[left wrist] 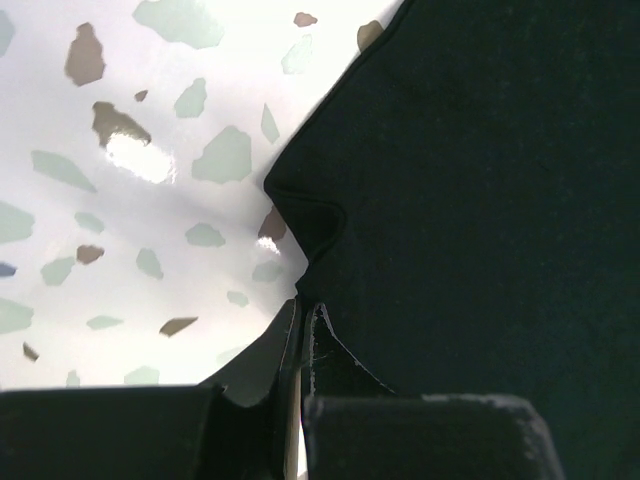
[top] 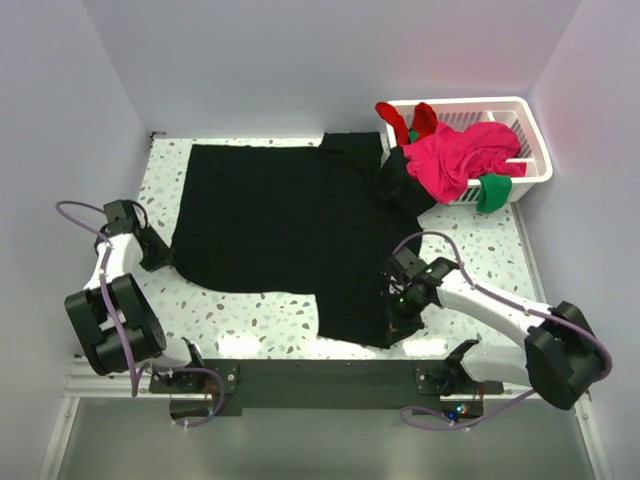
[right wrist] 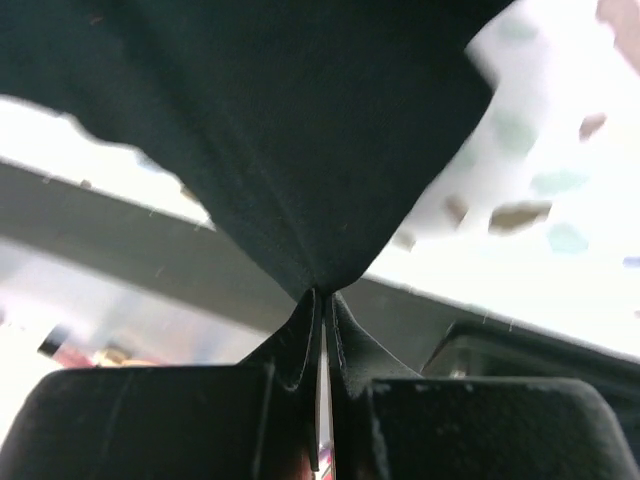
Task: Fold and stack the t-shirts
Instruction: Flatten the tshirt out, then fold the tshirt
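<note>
**Both tools grip black t-shirt on speckled desk**

My speckled white desk [top: 250, 322] carries a large black t-shirt [top: 280, 220], spread mostly flat across its middle, with one sleeve reaching toward the far right. At the desk's far right corner stands a white slatted basket [top: 533, 130]. A magenta-pink shirt [top: 462, 155] is heaped over its front rim, a red shirt [top: 412, 117] sits at its left end, and a green shirt [top: 493, 193] hangs out in front. A black garment [top: 402, 182] spills from the basket's left end, beside the big shirt. My right tool [right wrist: 322, 295] clamps a gathered pinch of the black t-shirt at its near right hem. My left tool [left wrist: 300, 312] pinches the shirt's left edge, low over the desk.
</note>
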Robot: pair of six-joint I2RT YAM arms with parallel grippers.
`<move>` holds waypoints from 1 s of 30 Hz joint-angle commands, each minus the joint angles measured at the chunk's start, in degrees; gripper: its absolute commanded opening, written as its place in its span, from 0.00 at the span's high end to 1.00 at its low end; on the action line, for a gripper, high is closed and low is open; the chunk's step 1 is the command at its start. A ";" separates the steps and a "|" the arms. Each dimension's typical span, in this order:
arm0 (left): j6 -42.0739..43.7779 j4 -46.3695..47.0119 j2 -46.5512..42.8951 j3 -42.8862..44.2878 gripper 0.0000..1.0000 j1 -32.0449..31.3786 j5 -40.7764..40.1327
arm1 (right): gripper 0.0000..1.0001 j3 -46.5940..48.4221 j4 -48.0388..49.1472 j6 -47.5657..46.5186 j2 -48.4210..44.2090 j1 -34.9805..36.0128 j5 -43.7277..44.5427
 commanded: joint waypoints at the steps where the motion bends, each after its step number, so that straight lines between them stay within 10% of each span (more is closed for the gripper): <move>1: -1.74 -3.20 -5.06 1.94 1.00 1.13 -0.35 | 1.00 6.07 -10.13 -1.21 -4.76 0.26 -4.00; 21: -2.01 -16.56 -22.82 3.70 1.00 1.48 -9.67 | 1.00 18.38 -29.48 -0.42 -11.63 0.70 -7.97; 30: -1.66 -12.35 -20.54 3.52 1.00 1.40 -4.24 | 1.00 29.80 -26.07 0.99 -2.85 -0.53 5.47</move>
